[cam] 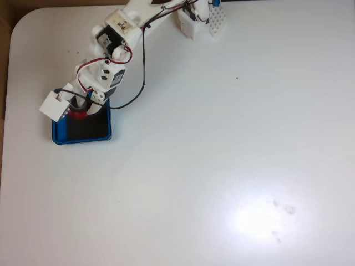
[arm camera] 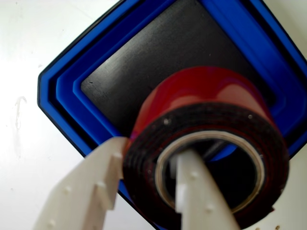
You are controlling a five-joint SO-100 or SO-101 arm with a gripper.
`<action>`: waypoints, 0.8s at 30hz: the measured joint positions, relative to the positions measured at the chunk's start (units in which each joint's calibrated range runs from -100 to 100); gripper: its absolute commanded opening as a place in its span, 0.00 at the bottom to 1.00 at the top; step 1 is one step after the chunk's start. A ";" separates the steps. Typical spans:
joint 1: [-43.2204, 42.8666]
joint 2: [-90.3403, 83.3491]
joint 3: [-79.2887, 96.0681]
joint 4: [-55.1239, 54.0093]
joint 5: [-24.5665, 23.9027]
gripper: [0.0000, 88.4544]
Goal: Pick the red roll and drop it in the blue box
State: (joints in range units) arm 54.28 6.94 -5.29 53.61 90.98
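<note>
Red roll (arm camera: 201, 120) was the piece in play, but the white table (cam: 222, 138) was the largest thing, with the blue box (cam: 83, 139) lying at about nine o'clock in the fixed view. The white arm (cam: 119, 33) reached down from twelve o'clock over the box. In the wrist view, the gripper (arm camera: 144, 187) pinched the roll's wall, one finger (arm camera: 196, 191) through the hole, one outside, above the box's black floor (arm camera: 158, 57).

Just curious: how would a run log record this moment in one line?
phase: carry | pincer: shut on red roll, one finger through hole | over blue box | not dropped
</note>
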 measured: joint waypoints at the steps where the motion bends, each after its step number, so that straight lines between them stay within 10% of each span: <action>1: 0.00 0.00 0.00 0.00 0.00 0.01; 24: 1.39 0.00 0.00 0.00 0.00 0.10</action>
State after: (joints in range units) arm 55.67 6.94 -5.29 53.61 90.98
